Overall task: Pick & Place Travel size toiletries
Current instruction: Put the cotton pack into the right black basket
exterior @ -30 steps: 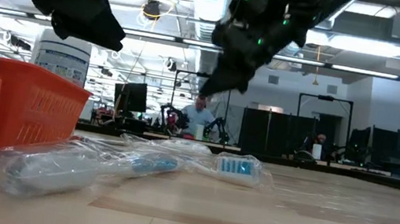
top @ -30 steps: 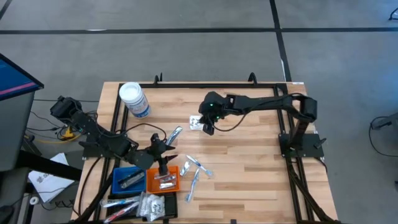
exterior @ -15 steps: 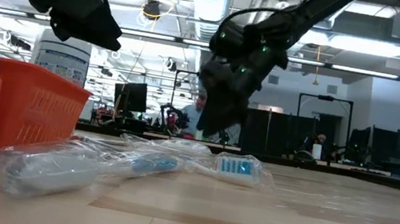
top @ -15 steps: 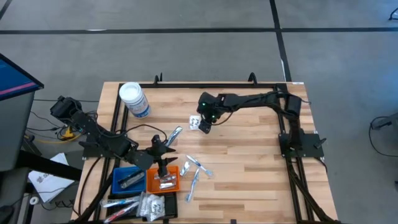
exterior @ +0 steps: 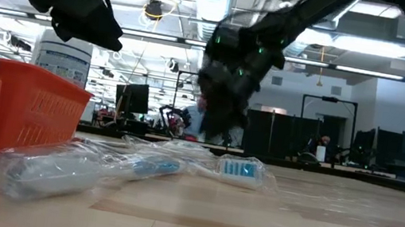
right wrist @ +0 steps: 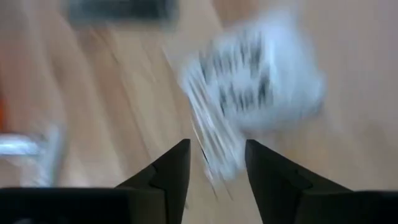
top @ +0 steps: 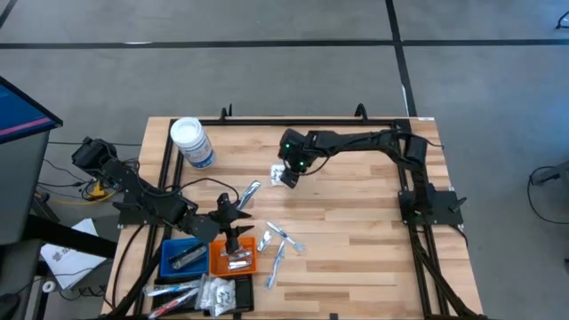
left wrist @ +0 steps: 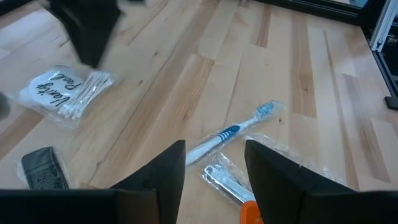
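Observation:
A white swab packet in a clear wrapper lies flat on the wooden table, and my right gripper hangs open just over it, pointing steeply down. In the right wrist view the blurred packet reaches down toward the gap between my fingertips. Wrapped toothbrushes and a slim silvery item lie nearer the front. My left gripper waits open above the orange tray, with nothing between its fingers. My right gripper comes at the white packet from above. The blur keeps me from telling whether its fingertips touch the packet, which lies flat on the table.
A white-lidded clear jar stands at the far left. Blue and black trays sit beside the orange one at the front left. A black comb lies near the packet. Bare wood stretches over the table's right half.
My right gripper has come down and a little toward the table's left edge, settling just over the white packet, and it has tipped more steeply downward. The packet and the other items lie where they were.

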